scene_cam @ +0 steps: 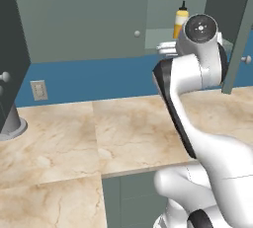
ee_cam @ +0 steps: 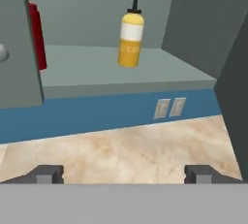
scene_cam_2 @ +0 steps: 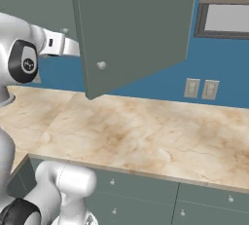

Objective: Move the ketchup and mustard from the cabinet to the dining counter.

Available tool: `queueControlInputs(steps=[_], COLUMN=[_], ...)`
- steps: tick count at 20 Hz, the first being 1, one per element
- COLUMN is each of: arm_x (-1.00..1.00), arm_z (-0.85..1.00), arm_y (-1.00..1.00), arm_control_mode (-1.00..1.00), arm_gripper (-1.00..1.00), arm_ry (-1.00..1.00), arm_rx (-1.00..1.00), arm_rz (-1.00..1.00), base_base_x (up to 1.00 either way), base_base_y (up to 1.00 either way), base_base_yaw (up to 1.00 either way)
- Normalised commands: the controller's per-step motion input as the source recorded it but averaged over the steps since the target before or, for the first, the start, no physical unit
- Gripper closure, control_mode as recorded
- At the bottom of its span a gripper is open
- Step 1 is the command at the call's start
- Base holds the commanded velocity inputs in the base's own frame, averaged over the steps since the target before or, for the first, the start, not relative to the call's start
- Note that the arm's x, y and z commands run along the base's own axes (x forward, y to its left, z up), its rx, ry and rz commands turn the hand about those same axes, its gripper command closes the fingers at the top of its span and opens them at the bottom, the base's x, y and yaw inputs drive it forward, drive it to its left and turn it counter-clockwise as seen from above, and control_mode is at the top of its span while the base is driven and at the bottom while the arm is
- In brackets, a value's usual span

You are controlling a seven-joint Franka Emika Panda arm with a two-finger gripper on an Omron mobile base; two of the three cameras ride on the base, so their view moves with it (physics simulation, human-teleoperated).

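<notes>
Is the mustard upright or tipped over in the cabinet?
Upright. The mustard stands on its base on the shelf of the cabinet, dark nozzle pointing up, untouched.

The mustard (ee_cam: 131, 36) — a small yellow squeeze bottle with a pale band and a dark pointed nozzle — stands upright on the shelf of the cabinet (ee_cam: 111, 68), toward its back wall. In the left base view it (scene_cam: 181, 20) shows in the open compartment above the arm. The ketchup (ee_cam: 37, 36) is a red sliver at the shelf's left side, mostly hidden behind the closed door — probably upright. The cabinet is grey-green; its right door (scene_cam_2: 131, 29) hangs swung open, round pale knob showing.
</notes>
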Motion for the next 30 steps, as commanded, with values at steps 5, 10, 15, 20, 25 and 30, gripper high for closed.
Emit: queueControlInputs(steps=[5, 10, 15, 20, 25, 30], arm_x=[0.68, 0.12, -0.33, -0.56, -0.55, -0.48], arm_z=[0.00, 0.00, 0.00, 0.00, 0.00, 0.17], arm_y=[-0.32, -0.68, -0.98, -1.00, -1.00, -0.40], arm_control_mode=[-1.00, -1.00, -1.00, -1.00, -1.00, -1.00], arm_gripper=[-1.00, -1.00, -1.00, -1.00, -1.00, -1.00], arm_ry=[-0.12, -0.07, -0.03, -0.06, -0.07, -0.14], arm_rx=[-0.07, -0.05, 0.00, 0.00, 0.00, 0.01], arm_rz=[-0.33, -0.34, -0.28, -0.28, -0.25, -0.05], base_base_x=[0.00, 0.00, 0.00, 0.00, 0.00, 0.00], base_base_y=[0.00, 0.00, 0.00, 0.00, 0.00, 0.00], base_base_yaw=[0.00, 0.00, 0.00, 0.00, 0.00, 0.00])
